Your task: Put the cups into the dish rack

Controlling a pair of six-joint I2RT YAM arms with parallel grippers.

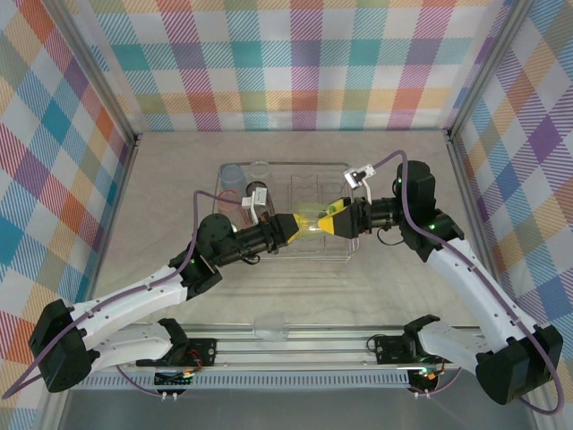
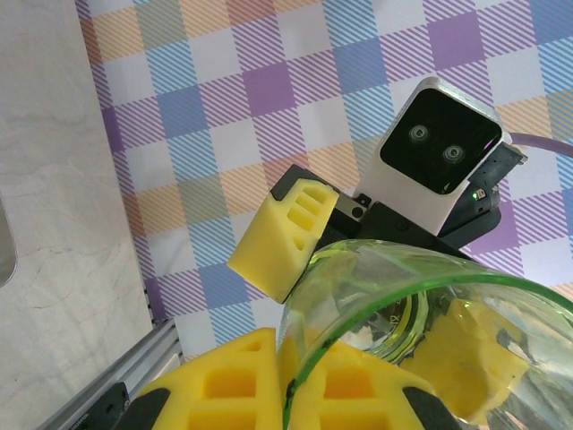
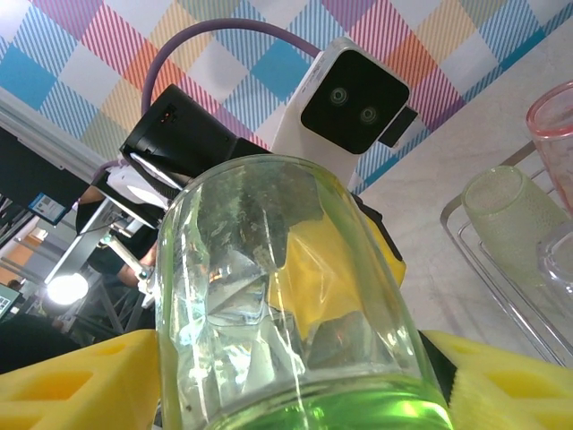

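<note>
Okay, so you've got the yellow-green cup [image 1: 315, 221] hanging in the air between both arms, right over the middle of the dish rack [image 1: 346, 257]. It's lying on its side and not touching the wire.

Your left fingers [image 1: 294, 227] are pinched shut on the cup's wall. From the left wrist camera the green rim [image 2: 358, 260] runs straight down into the narrow gap between the two yellow fingers [image 2: 233, 385].

Your right fingers [image 1: 338, 218] come in from the other end and sit partly open around the cup. In the right wrist view one yellow finger [image 3: 76, 376] is on the left of the glass [image 3: 277, 296] and the other [image 3: 510, 385] on the right, both close in. I honestly can't tell whether they're actually squeezing it or just bracketing it.

Other cups are already in the far-left part of the rack. From the top camera there's a bluish one [image 1: 232, 174], a clear one [image 1: 260, 168] and a pink one [image 1: 228, 199]. The right wrist camera also catches a frosted clear cup [image 3: 506, 215] and a pink rim [image 3: 555, 116] behind the rack's wire edge [image 3: 474, 246].

The rack itself sits square on the pale tabletop [image 1: 403, 179], roughly centred between the two arms.
</note>
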